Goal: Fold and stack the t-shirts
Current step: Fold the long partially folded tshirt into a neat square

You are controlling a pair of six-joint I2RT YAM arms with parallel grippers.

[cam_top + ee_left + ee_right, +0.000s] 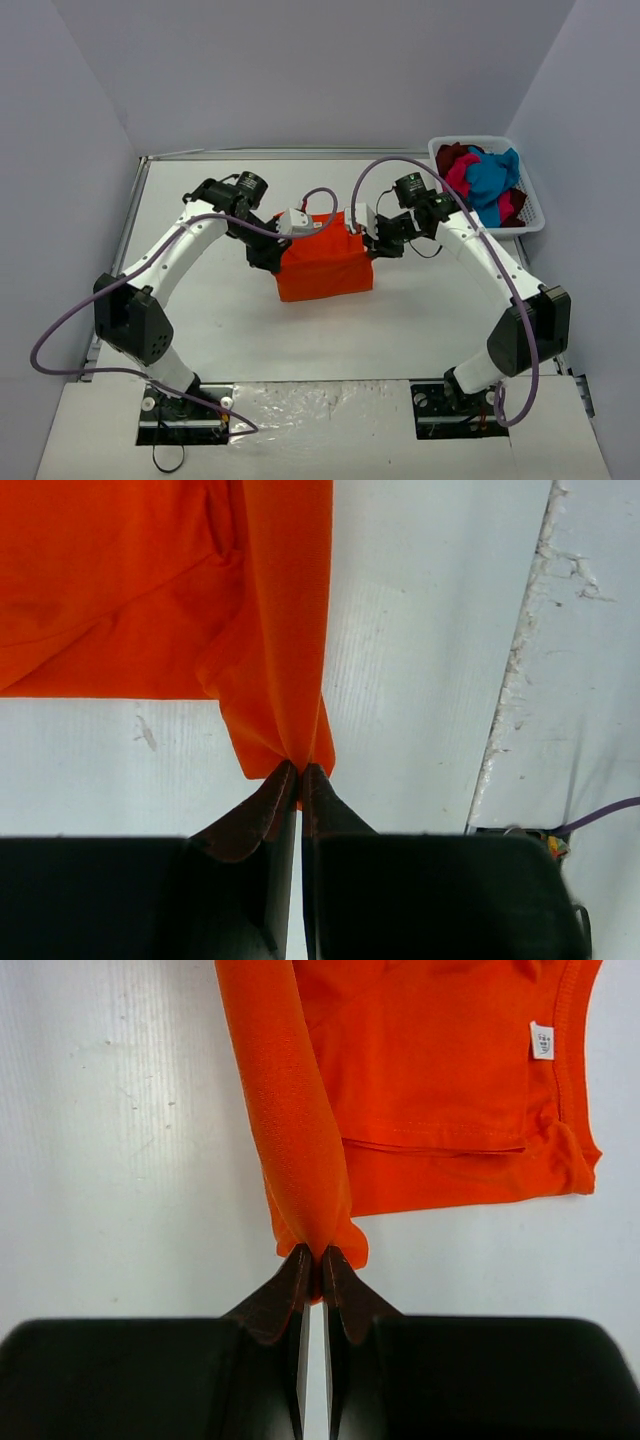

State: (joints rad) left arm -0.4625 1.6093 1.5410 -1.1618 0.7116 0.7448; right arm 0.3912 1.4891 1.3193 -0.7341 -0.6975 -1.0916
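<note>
A bright orange t-shirt [324, 265] hangs partly folded over the middle of the table, held up by both arms at its sides. My left gripper [300, 770] is shut on one pinched side of the orange cloth [270, 630]. On the other side, my right gripper [320, 1255] is shut on a rolled edge of the same shirt [420, 1080], whose small white tag [541, 1040] shows near the collar. In the top view the left gripper [287, 228] and right gripper [358, 228] stand level with each other. More t-shirts, teal-blue [492, 178], magenta-pink and dark red, lie bundled in the basket.
A white plastic basket [530, 212] stands at the back right corner of the white table. Grey walls close in on three sides. The table's left edge and a seam [510, 680] run near the left arm. Purple cables loop from both arms.
</note>
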